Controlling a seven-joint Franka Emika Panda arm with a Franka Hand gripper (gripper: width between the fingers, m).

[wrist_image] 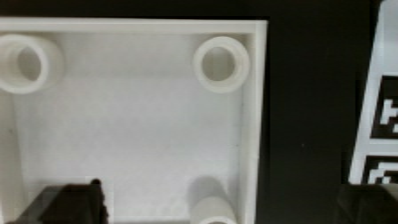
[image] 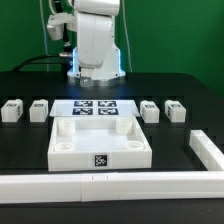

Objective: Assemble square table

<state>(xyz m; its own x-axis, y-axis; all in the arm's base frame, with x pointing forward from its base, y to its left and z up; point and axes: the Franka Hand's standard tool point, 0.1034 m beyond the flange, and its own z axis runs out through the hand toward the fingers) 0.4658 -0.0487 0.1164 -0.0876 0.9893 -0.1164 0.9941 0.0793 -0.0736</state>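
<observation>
The white square tabletop [image: 98, 140] lies tray-side up on the black table, with a black-white tag [image: 101, 159] on its front wall. Four small white legs lie in a row, two at the exterior view's left [image: 12, 109] [image: 38, 108] and two at its right [image: 150, 110] [image: 175, 110]. The wrist view looks down into the tabletop [wrist_image: 125, 120] with its round corner sockets [wrist_image: 222, 62] [wrist_image: 22, 62]. My gripper [wrist_image: 224, 205] is open and empty above it. One dark finger [wrist_image: 71, 205] is over the tray's inside, the other [wrist_image: 377, 203] beyond its rim. I cannot make the gripper out in the exterior view.
The marker board [image: 95, 108] lies just behind the tabletop and shows beside its rim in the wrist view [wrist_image: 381, 110]. A long white wall [image: 100, 181] runs along the front and turns back at the exterior view's right [image: 205, 148]. The robot's base [image: 95, 45] stands at the back.
</observation>
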